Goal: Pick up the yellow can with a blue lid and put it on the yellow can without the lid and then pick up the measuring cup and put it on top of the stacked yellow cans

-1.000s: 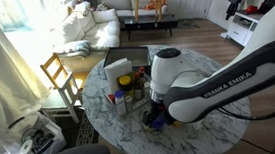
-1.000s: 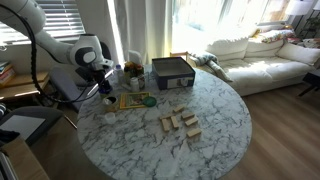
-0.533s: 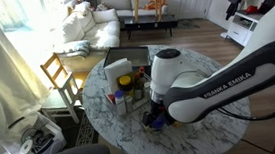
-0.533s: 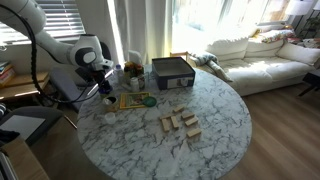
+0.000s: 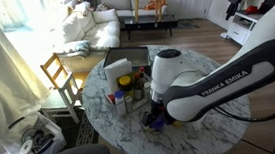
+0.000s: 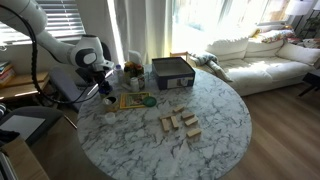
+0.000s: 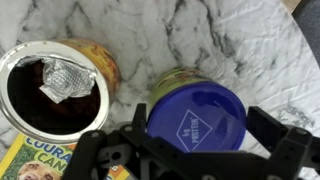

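A bright living room with a white sofa (image 6: 250, 55) surrounds a round marble table (image 5: 204, 61), seen in both exterior views. The white arm (image 5: 214, 85) reaches down to the table's edge.

Only the wrist view shows the task's things clearly. There the yellow can with a blue lid (image 7: 192, 95) stands upright on the marble, directly under the gripper (image 7: 196, 122). Its two black fingers (image 7: 285, 150) straddle the can, one on the left and one on the right, close against the lid's rim. Whether they are pressing on it or only flanking it cannot be told. Just left of it, with a narrow strip of marble between, stands the yellow can without the lid (image 7: 55, 85), with a dark inside and a crumpled piece of foil lying in it. A corner of a yellow printed card (image 7: 30, 160) shows at the near left.

In an exterior view the wrist covers the cans, and only a bit of blue shows beneath it. The other exterior view shows what the wrist camera misses: a cluster of wooden blocks (image 6: 178, 122) well to the right of the gripper and a dark box (image 6: 170, 72) at the far side.
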